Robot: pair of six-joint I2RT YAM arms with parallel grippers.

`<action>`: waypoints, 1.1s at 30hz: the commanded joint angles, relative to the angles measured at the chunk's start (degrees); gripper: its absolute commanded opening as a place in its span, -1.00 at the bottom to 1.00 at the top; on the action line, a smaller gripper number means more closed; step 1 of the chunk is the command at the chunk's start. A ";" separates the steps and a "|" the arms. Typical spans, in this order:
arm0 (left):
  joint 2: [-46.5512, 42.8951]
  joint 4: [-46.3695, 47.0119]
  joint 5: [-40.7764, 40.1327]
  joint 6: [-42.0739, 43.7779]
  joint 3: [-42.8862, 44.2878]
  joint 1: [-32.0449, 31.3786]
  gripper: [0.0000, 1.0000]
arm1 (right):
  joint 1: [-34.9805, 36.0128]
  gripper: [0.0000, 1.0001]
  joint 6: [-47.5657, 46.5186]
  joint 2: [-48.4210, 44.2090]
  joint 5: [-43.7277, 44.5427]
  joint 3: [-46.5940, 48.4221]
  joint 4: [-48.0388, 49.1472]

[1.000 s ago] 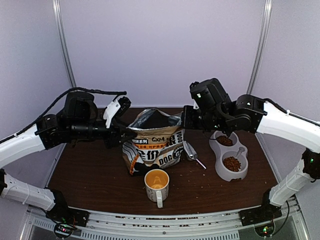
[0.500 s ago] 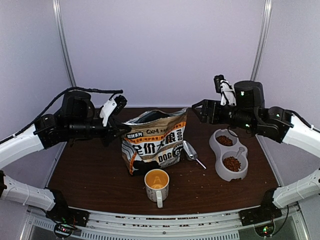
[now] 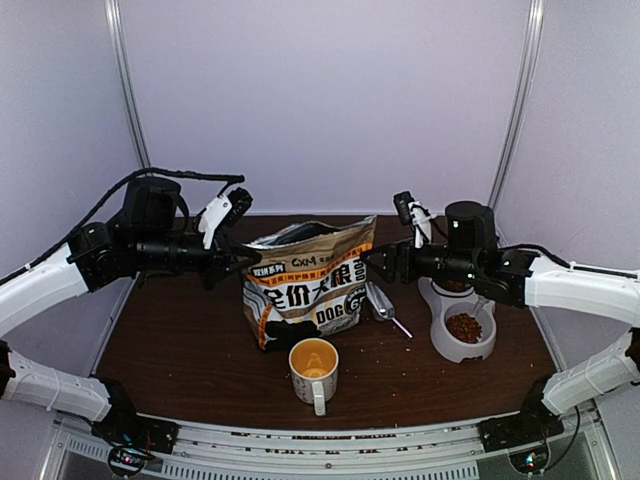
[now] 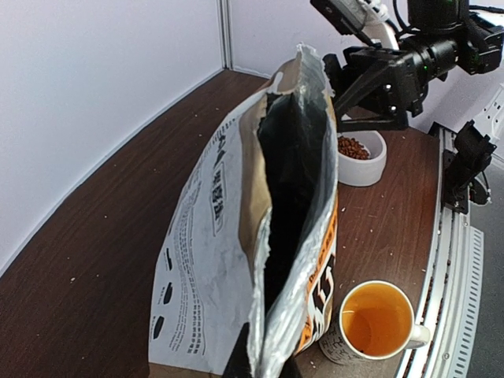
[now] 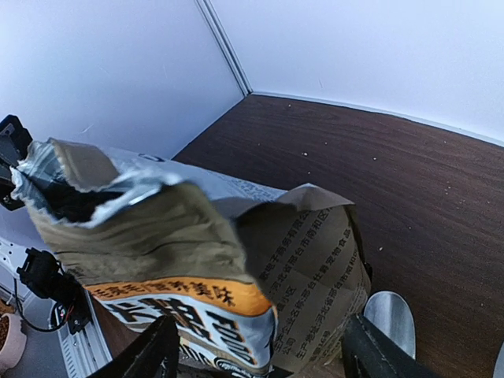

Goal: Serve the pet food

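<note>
The pet food bag (image 3: 305,285) stands upright in the middle of the table, its top torn open. My left gripper (image 3: 240,262) is shut on the bag's upper left edge; in the left wrist view the fingers (image 4: 240,358) pinch the foil seam (image 4: 264,346). My right gripper (image 3: 375,262) is open at the bag's right edge, one finger (image 5: 153,354) on each side of the bag (image 5: 236,260) without closing on it. Reddish-brown pet food (image 3: 463,326) lies in the near cup of a grey double bowl (image 3: 445,345). More pet food (image 4: 353,146) shows in the left wrist view.
A white mug (image 3: 314,368) with an orange inside stands in front of the bag, also seen as a mug (image 4: 376,321) beside the bag. A metal scoop (image 3: 381,300) lies between the bag and the bowl. Crumbs dot the brown table (image 3: 180,350).
My right gripper let go of the bag's right top, opened, swung away and came back lower at its right edge. My left gripper closed on the left edge. The bag mouth narrowed.
</note>
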 commanded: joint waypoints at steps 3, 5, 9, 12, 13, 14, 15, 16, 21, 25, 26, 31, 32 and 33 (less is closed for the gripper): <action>-0.21 2.84 2.08 0.83 3.64 0.85 -1.00 | -2.41 0.17 -1.11 5.56 -8.95 2.70 9.02; 0.06 2.50 2.66 0.96 4.04 1.10 -1.00 | -2.90 0.04 -0.68 7.61 -12.66 4.06 9.85; 0.38 1.88 3.96 1.30 4.94 1.73 -1.00 | -3.22 -0.18 0.71 10.28 -16.44 5.75 11.92; 0.29 -0.12 4.58 2.99 6.22 2.97 -1.00 | -4.13 -0.92 2.20 10.36 -16.80 5.26 13.20; 0.23 -1.49 4.64 3.85 6.82 3.63 -1.00 | -4.52 -1.00 2.42 9.70 -15.73 4.71 12.96; 0.13 -2.88 4.90 4.81 7.75 4.65 -1.00 | -4.96 -1.00 2.36 8.51 -14.31 3.91 12.43; 0.12 -4.67 5.59 5.70 8.86 5.80 -1.00 | -5.47 -1.00 2.21 6.98 -12.63 3.01 11.88; 0.24 -6.44 6.21 6.52 10.10 6.82 -1.00 | -5.92 -1.00 2.03 5.30 -10.96 2.15 11.06; 1.70 -12.81 8.75 11.24 15.98 9.05 -1.00 | -6.18 -1.00 -2.18 -3.16 -5.42 0.89 2.66; 4.40 -12.90 13.20 12.95 16.92 9.42 -1.00 | -6.10 -1.00 -1.58 -3.40 -5.90 -1.64 3.16; 5.05 -12.61 14.06 12.98 16.54 9.38 -1.00 | -6.09 -1.00 -0.99 -2.78 -6.38 -2.27 3.97; 7.01 -11.53 15.26 12.98 14.52 9.41 -1.00 | -6.09 -0.86 0.74 -1.53 -8.72 -3.99 7.04; 7.02 -10.91 15.57 12.78 14.01 9.42 -0.97 | -6.09 -0.69 0.39 -1.94 -8.95 -3.55 6.60; 6.95 -10.26 15.70 12.59 13.44 9.42 -0.84 | -6.09 -0.49 -0.21 -2.58 -8.99 -3.01 5.69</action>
